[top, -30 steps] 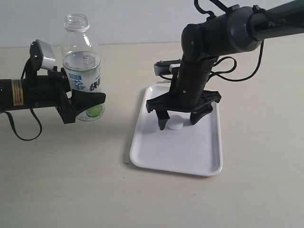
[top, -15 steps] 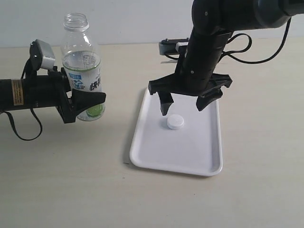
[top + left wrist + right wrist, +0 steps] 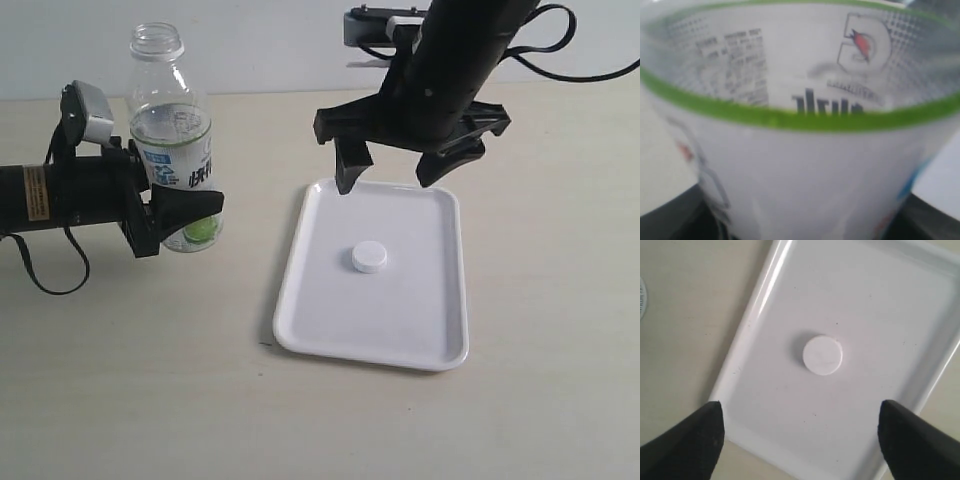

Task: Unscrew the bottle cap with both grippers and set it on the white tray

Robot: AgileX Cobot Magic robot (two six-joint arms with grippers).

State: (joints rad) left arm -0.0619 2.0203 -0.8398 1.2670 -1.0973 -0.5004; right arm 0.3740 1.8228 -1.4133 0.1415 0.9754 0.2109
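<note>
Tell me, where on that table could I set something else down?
The white tray is bare all round the bottle cap, most toward its near end. The tabletop between the bottle and the tray is free too. Crowded: the tray's far end under the open right gripper, and around the left gripper clamping the bottle.

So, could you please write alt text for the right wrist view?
A small white bottle cap lies flat near the middle of the white tray. The right claw hangs open above it, black fingertips spread wide; beige table shows beyond.
</note>
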